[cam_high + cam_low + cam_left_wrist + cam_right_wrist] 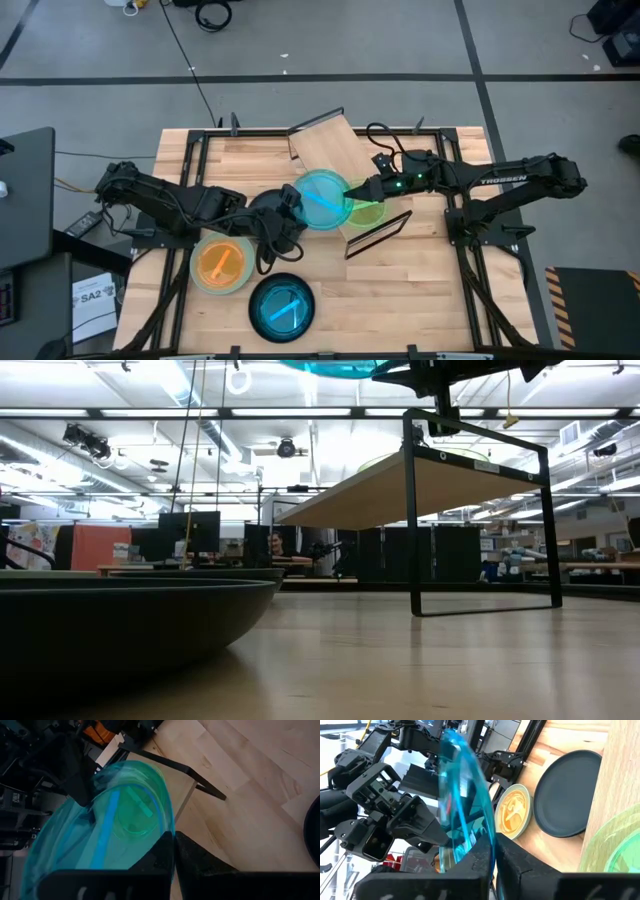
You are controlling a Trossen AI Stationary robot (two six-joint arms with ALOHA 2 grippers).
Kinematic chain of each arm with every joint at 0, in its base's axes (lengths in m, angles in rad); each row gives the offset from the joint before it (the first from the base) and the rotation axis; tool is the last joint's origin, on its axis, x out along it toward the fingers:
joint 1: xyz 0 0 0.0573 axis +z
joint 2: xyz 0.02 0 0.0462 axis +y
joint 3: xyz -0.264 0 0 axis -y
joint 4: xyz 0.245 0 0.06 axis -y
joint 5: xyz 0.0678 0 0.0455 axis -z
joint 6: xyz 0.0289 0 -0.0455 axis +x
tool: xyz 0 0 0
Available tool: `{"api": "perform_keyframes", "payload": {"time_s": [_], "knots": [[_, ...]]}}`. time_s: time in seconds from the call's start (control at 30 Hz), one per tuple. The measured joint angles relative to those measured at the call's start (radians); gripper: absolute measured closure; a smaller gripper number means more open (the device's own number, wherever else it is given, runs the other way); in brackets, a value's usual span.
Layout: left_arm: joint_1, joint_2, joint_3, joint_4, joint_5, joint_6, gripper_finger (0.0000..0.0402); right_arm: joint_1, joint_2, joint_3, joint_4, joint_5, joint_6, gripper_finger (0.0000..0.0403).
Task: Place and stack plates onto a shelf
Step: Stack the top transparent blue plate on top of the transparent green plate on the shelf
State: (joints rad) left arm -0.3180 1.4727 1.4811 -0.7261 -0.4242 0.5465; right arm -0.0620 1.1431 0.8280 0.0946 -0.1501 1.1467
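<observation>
Fig.: two-arm plate stacking, approx. mid-task, judged from layout.

Done so far: one bright green plate lies on the shelf, the pale board w/ black wire end frames, set diagonally across the table.

In hand: a teal plate is held up above the shelf, overlapping the green plate's edge as seen from above. Both grippers meet at it. Left gripper is at its left rim; its wrist view shows the dark fingers pinched on the rim. Right gripper is at the opposite rim, fingers likewise closed on the edge, plate seen edge-on and tilted in that view. Looks like a handover or a joint carry; which arm bears the load can't be told.

Left to do: an orange plate in a pale green plate, and a dark plate w/ a teal centre, both on the table near the front-left, well apart from the shelf.

Teal plate vs. tools: between the two grippers, touching both, not yet resting on the green plate, per the low view.
</observation>
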Motion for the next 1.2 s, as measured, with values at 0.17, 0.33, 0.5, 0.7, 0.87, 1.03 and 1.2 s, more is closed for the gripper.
{"api": "perform_keyframes", "payload": {"time_s": [0.17,0.33,0.5,0.7,0.87,1.03,1.2], "knots": [[0.000,0.000,0.000,0.010,-0.001,0.000,0.0337,0.000,0.000,0.000,0.000,0.000,-0.025,0.0387],[0.001,0.000,0.000,0.041,-0.004,-0.001,0.0294,0.000,0.000,0.000,0.001,-0.002,-0.052,0.0390],[0.000,0.000,0.000,0.091,-0.004,-0.001,0.0259,-0.001,0.000,0.000,0.001,-0.004,-0.088,0.0390],[0.000,0.000,0.000,0.146,-0.003,-0.004,0.0234,-0.035,-0.008,0.000,0.002,-0.005,-0.134,0.0391],[0.000,0.000,0.000,0.163,-0.002,-0.004,0.0233,-0.088,-0.039,-0.001,-0.035,-0.015,-0.168,0.0391],[0.000,0.000,0.000,0.166,-0.001,-0.013,0.0233,-0.140,-0.082,-0.001,-0.136,-0.043,-0.194,0.0391],[0.000,0.000,0.000,0.165,0.000,-0.064,0.0233,-0.183,-0.145,-0.001,-0.256,-0.108,-0.210,0.0392]]}}
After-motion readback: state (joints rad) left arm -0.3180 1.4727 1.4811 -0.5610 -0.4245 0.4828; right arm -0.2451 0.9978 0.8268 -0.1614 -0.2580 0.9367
